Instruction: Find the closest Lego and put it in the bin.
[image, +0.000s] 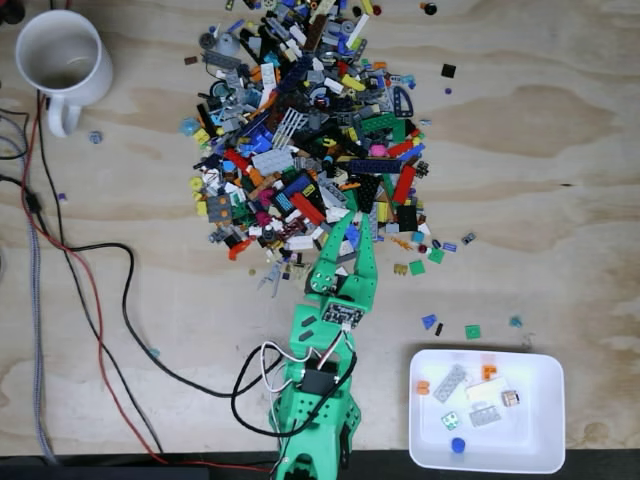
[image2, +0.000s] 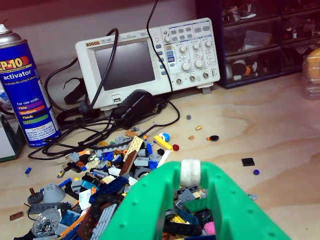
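Your tool (image: 352, 222) reaches into the near edge of the Lego pile (image: 310, 130) on the desk, jaws spread wide and empty. A light-green Lego (image: 451, 421) already lies in the bin (image: 540, 440) among other pieces; another pick is just beginning.

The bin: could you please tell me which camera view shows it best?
The fixed view. It shows the whole white bin from above at lower right, with several small pieces lying inside. The wrist view looks across the brick pile toward an oscilloscope, away from it.
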